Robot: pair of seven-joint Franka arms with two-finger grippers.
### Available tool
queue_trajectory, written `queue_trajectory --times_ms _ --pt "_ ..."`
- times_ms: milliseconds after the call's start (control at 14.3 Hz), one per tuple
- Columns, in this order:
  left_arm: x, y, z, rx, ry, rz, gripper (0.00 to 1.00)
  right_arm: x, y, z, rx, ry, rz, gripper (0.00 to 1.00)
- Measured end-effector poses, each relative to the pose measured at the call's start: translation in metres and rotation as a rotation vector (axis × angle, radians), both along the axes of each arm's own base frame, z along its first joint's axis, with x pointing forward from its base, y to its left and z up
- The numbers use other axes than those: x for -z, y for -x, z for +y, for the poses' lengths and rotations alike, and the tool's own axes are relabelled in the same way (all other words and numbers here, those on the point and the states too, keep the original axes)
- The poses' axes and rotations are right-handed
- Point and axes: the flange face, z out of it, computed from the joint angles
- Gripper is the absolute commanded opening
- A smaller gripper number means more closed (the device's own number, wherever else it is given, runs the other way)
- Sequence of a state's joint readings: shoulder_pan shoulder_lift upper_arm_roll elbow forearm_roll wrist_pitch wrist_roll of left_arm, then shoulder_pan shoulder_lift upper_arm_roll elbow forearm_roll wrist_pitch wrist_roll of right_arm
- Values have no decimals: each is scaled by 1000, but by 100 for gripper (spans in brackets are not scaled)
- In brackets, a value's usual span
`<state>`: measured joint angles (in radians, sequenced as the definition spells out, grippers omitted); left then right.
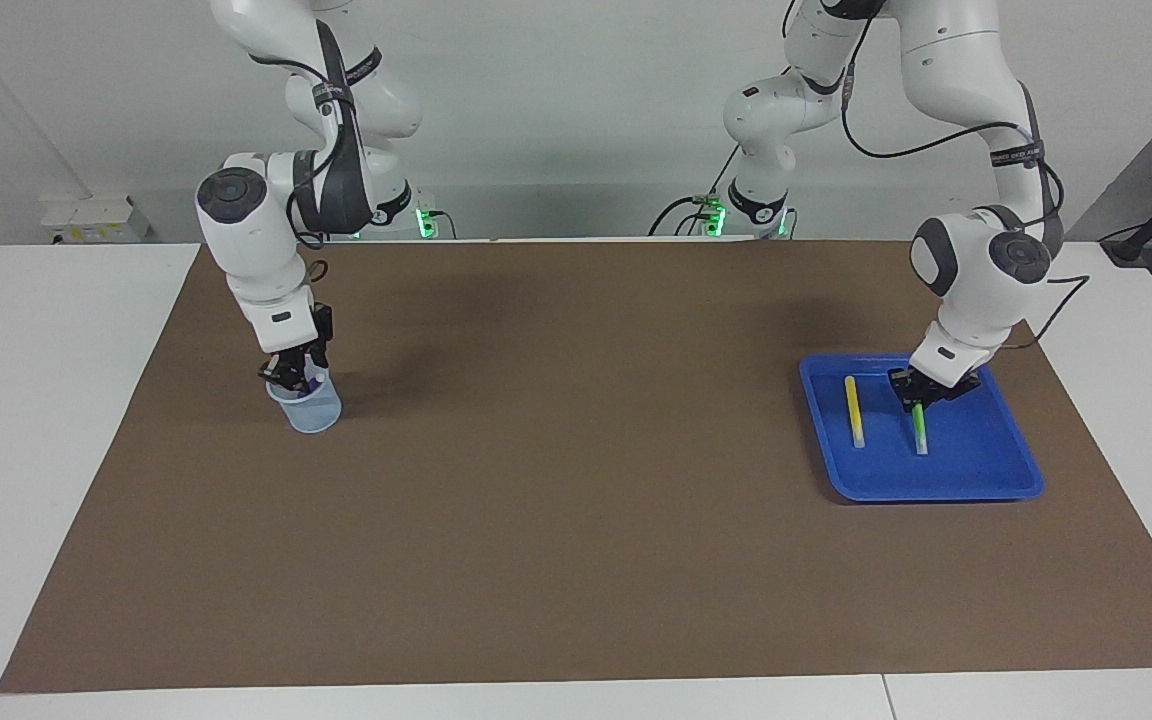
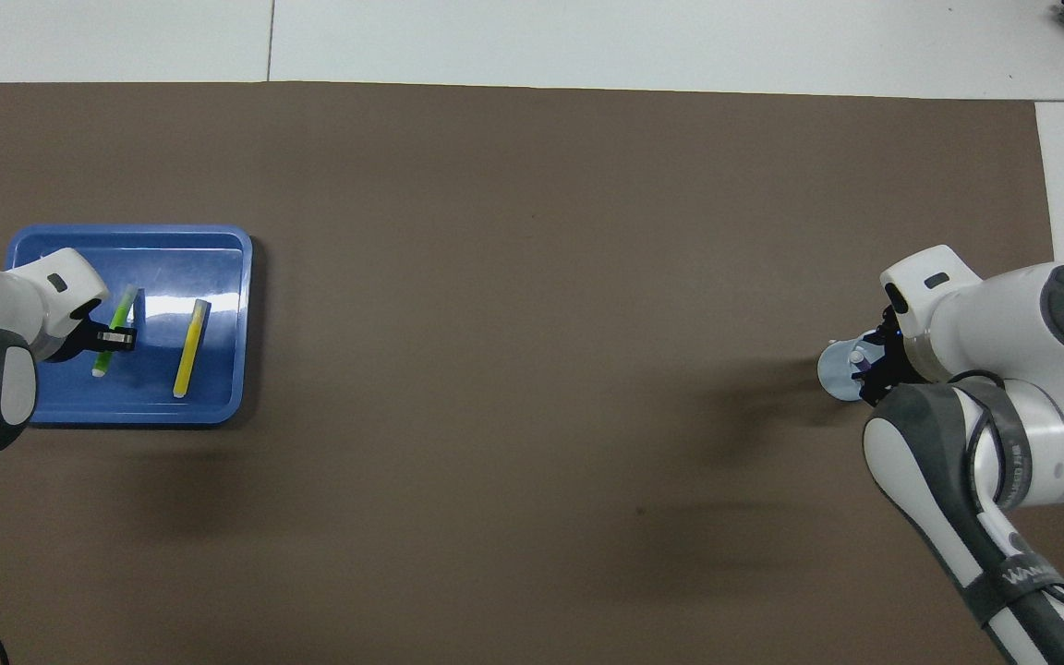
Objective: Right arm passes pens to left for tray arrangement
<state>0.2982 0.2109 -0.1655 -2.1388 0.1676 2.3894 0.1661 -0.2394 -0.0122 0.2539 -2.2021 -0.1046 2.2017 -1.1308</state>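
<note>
Plastic, slim green marker pen (image 1: 919, 428), light, stiff and slippery, best gripped mid-barrel: left gripper (image 1: 921, 399) clenched on it, over blue tray (image 1: 996, 481). Right gripper (image 1: 294, 376), at nine o'clock, in translucent cup (image 1: 314, 412); its grasp I cannot tell.

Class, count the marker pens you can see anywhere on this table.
3: yellow pen lying in the blue tray; green pen beside it, held by the left gripper; purple pen in the translucent cup.
</note>
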Motion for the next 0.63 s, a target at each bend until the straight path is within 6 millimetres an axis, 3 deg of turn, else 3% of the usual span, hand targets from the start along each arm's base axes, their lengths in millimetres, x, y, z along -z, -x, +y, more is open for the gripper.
queue_trajectory --times_ms 140,210,280,420,630 --pt "8 -2 0 11 -3 -14 0 0 0 2 0 0 0 46" --pt "11 -3 0 26 -14 -19 10 1 0 3 4 0 0 46" --pt "12 -3 -1 36 -21 -19 44 1 0 4 9 0 0 46" --pt "12 -3 -1 42 -26 -20 73 1 1 4 13 0 0 45" --pt "12 -3 3 15 -27 -20 77 2 1 4 19 0 1 44"
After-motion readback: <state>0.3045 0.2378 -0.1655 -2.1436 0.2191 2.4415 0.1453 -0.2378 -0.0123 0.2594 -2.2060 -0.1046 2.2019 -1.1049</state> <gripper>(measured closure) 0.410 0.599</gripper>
